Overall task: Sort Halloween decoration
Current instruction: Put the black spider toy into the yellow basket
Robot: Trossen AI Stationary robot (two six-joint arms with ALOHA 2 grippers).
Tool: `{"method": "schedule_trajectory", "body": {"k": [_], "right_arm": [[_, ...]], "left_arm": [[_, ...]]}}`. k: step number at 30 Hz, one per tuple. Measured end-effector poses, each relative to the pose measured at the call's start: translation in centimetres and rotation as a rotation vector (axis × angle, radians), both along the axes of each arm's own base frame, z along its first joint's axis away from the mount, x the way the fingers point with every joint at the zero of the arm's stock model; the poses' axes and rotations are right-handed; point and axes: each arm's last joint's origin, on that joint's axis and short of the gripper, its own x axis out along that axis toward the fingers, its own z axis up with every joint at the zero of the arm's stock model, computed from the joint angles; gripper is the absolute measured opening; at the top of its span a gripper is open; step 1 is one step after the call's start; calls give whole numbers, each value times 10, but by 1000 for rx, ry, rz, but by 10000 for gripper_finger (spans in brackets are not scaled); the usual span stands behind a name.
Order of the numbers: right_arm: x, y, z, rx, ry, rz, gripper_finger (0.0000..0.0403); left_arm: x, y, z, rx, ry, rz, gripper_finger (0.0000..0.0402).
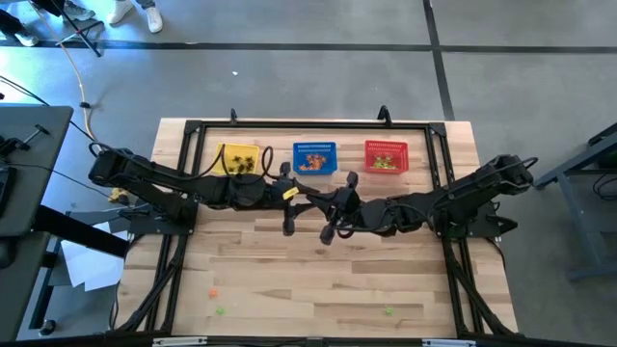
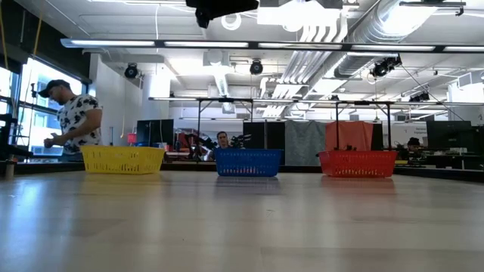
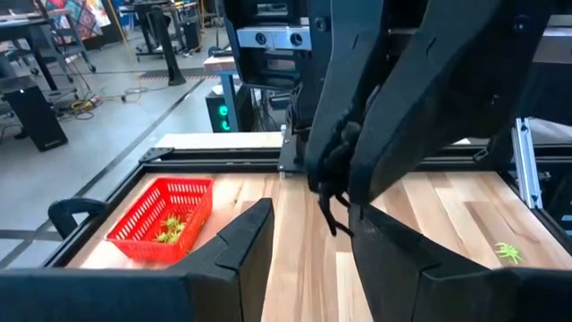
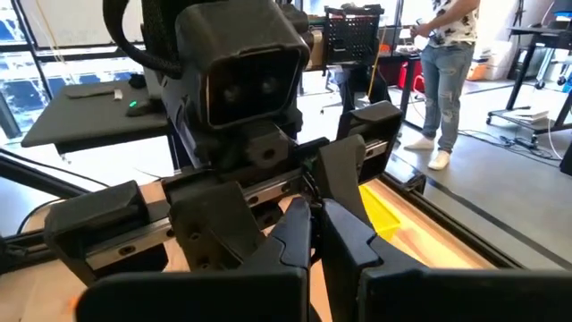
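Note:
Both arms meet above the middle of the table. My right gripper (image 1: 316,204) is shut on a black spider-like Halloween decoration (image 3: 332,183). My left gripper (image 1: 301,200) faces it, open, with one finger (image 3: 241,246) on each side of the spider; whether they touch it I cannot tell. Along the far edge stand a yellow basket (image 1: 239,159), a blue basket (image 1: 315,157) and a red basket (image 3: 165,219) holding green trinkets. Loose on the table near the front edge lie an orange trinket (image 1: 214,291) and two green ones (image 1: 220,310) (image 1: 388,310). My right gripper pinches the black spider's body (image 3: 338,170) between its two fingertips, reaching in nearly level from the table's right side. The spider is lifted clear of the table, and a thin leg (image 3: 331,219) hangs below the fingers.
A black metal frame (image 1: 198,130) borders the tabletop. The three baskets stand in a row in the low view: yellow (image 2: 122,159), blue (image 2: 248,162), red (image 2: 357,162). A green spider (image 3: 508,252) lies on the wood. People stand in the room beyond the table.

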Motion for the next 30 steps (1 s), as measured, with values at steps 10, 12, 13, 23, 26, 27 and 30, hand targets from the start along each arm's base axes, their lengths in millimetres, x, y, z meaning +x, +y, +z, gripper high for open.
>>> {"method": "schedule_trajectory", "body": {"k": [10, 12, 13, 23, 26, 27, 30], "right_arm": [[0, -3, -6, 24, 39, -16, 1], [0, -3, -6, 24, 38, -17, 1], [0, -3, -6, 25, 37, -17, 1], [0, -3, -6, 23, 39, -19, 3], [-1, -3, -6, 24, 42, -19, 14], [-1, -3, -7, 26, 44, -19, 19], [-1, -3, -8, 35, 50, -23, 43]], "left_arm": [[0, 0, 0, 0, -1, -1, 98], [0, 0, 0, 0, -3, -1, 83], [0, 0, 0, 0, -3, -1, 74], [0, 0, 1, 18, -2, -6, 2], [0, 0, 1, 18, -3, -6, 1], [0, 0, 1, 18, -3, -6, 1], [0, 0, 1, 18, -3, -6, 0]]}}
